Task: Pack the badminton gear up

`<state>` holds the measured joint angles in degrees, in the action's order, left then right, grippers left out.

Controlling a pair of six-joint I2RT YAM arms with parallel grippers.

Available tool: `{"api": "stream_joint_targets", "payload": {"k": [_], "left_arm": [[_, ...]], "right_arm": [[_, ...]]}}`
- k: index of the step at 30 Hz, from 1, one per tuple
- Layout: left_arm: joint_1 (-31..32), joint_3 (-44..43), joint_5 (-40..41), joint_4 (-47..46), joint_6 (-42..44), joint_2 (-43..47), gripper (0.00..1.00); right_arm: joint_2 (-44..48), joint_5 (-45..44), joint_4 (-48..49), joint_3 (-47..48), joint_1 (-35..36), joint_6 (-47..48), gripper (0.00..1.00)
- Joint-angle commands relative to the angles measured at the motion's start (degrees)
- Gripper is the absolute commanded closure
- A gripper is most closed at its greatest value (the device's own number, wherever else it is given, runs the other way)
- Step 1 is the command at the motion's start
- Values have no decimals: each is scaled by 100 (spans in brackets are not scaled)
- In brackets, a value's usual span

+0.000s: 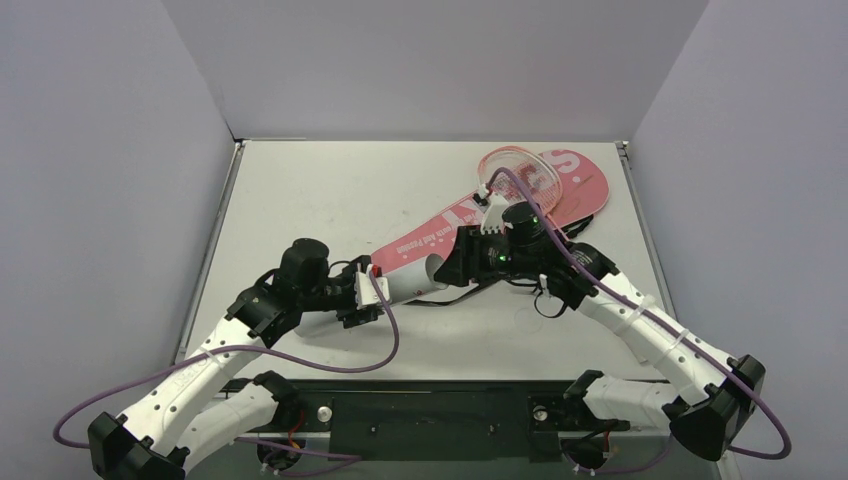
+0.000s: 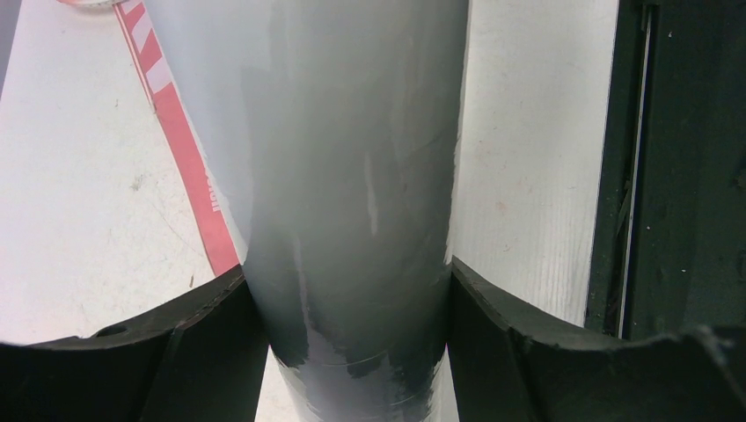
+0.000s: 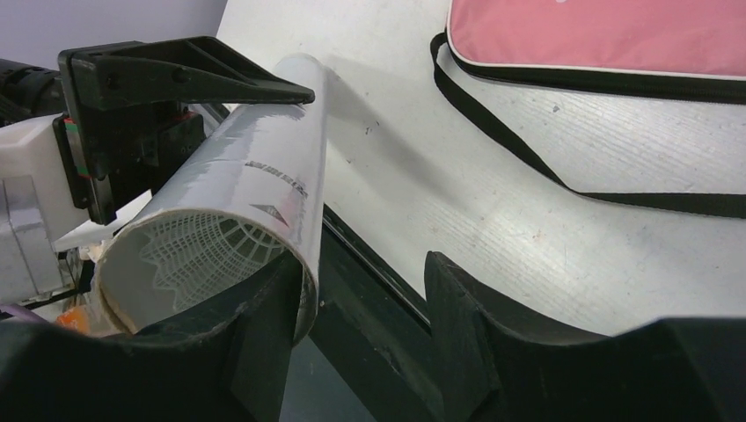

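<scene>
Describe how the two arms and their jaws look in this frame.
The left arm and right arm have white links with black joints. A purple cable runs along each. The jaws are black, broad and angular. A green light shows on the right wrist.

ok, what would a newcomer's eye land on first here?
The white tube, mid-table, clamped by the left end effector. The right end effector stands open at the tube's mouth, where a netted white shuttlecock sits inside. Behind them, at the far right, the pink cover lies flat with a racket head on it.
</scene>
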<state>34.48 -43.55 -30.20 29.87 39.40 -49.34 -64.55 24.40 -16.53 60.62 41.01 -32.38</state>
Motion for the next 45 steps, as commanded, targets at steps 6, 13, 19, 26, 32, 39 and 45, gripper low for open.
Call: {"api": "stream_joint_targets", "payload": {"k": [6,13,19,26,32,39,45], "left_arm": [[21,-327,-65,-429,-54,87,85],[15,-72,87,-489,-31,139,85],[10,14,124,-489,-27,178,85],[10,2,124,-501,-3,174,85],[6,-7,87,-472,-7,197,85],[-14,10,93,-457,-1,210,85],[-19,13,104,-469,-2,225,84]], "right_arm": [[-152,-115,-62,573,187,125,45],[635,-258,-566,692,-241,161,40],[838,-1625,-1739,660,-937,320,37],[-621,-4346,-3066,475,-1145,-192,34],[-1576,-5307,-2605,246,-1010,-435,36],[-2613,-5861,-2457,502,-988,-681,42],[-3099,-5933,-2210,504,-833,-807,45]]}}
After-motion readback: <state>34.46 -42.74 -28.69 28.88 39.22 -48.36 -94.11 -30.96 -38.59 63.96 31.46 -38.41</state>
